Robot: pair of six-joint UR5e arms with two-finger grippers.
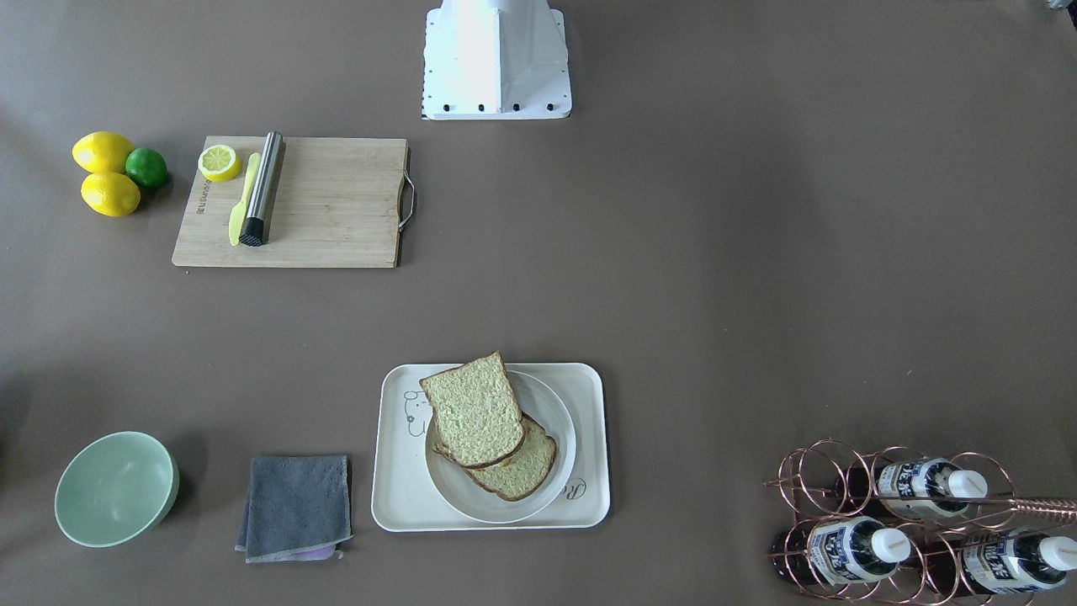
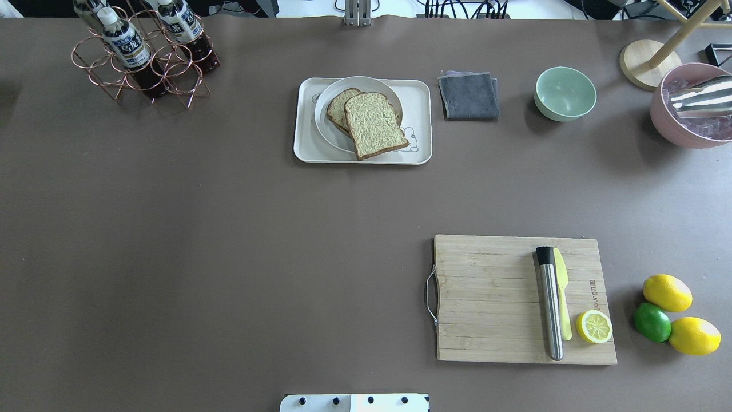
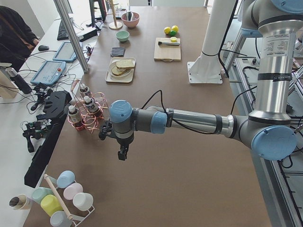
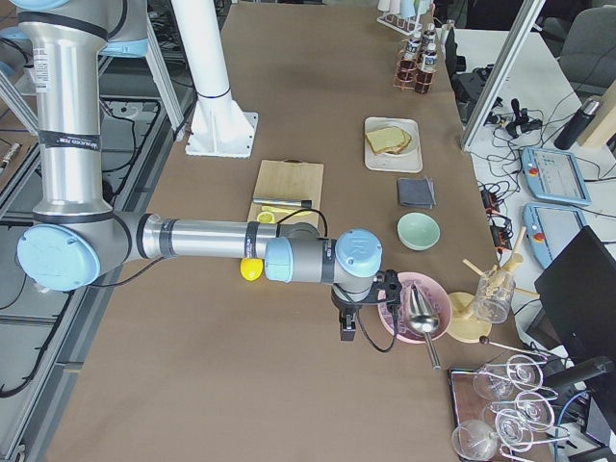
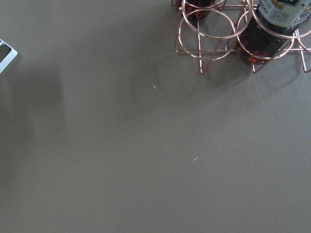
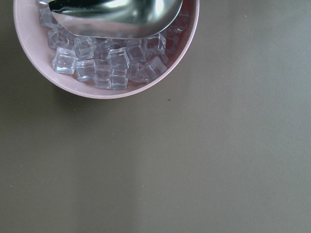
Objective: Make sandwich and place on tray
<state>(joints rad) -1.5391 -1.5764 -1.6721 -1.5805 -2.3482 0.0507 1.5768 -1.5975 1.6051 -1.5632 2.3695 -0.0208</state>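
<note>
Exterior front-facing: I see the sandwich (image 1: 486, 425), two offset slices, on a white plate (image 1: 558, 421) inside the tray (image 1: 399, 492), whose script is half covered. Overhead exterior: the pink bowl (image 2: 666, 123) holds ice cubes (image 2: 709, 129) and a metal scoop (image 2: 700, 94). Exterior left: the left tool (image 3: 123, 155) hangs above the tabletop (image 3: 189, 165) near the bottle rack (image 3: 87, 118); I cannot tell its opening. Exterior right: the right tool (image 4: 347, 332) is beside the pink bowl, likewise unclear.

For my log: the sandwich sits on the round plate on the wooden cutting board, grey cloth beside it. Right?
No: the plate with the sandwich rests on the tray, not the cutting board, as the front-facing view shows. The grey cloth is beside it.
</note>
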